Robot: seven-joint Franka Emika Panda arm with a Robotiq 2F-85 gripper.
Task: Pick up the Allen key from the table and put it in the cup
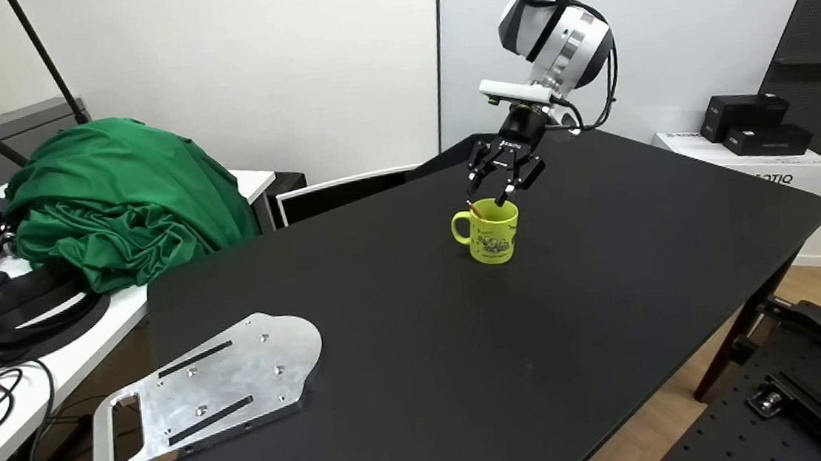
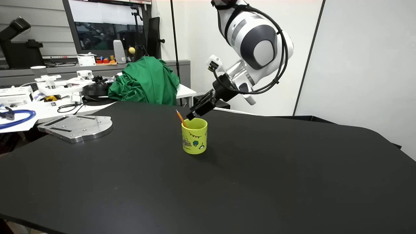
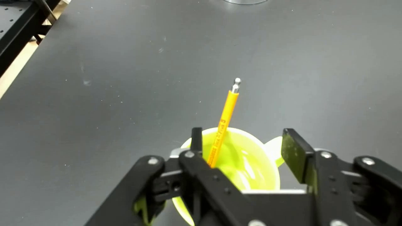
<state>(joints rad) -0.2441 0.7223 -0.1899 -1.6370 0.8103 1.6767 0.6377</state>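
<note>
Inside the cup [image 1: 493, 242] leans the Allen key [image 3: 223, 124] — tilted against the rim, its orange shaft and bright ball-shaped tip sticking up past the edge. In the wrist view its lower end goes out of sight behind a finger, so how it rests below I cannot tell. The cup itself stands upright on the black table [image 1: 419, 334], its single handle out to one side.

Just above the cup hangs the gripper [image 3: 243, 142], slanting down towards the cup's mouth. The jaws are spread well apart and have hold of nothing; in the wrist view, one fingertip overlaps the rim near the key and the other overlaps the handle. Whether either touches the cup I cannot tell. Above the cup, in both exterior views, the arm [image 2: 263, 53] slopes down at an angle.

Well apart from the cup, on its handle side, a flat metal plate [image 1: 223, 377] with two slots lies on the same table, one end jutting past the table's edge. Farther from the cup on that side — beside the table — a white desk [image 1: 113, 308] carries a heap of green cloth [image 1: 126, 203]. On the cup's opposite side, beyond the table, a white box [image 1: 777, 177] bears small black boxes [image 1: 770, 142].
</note>
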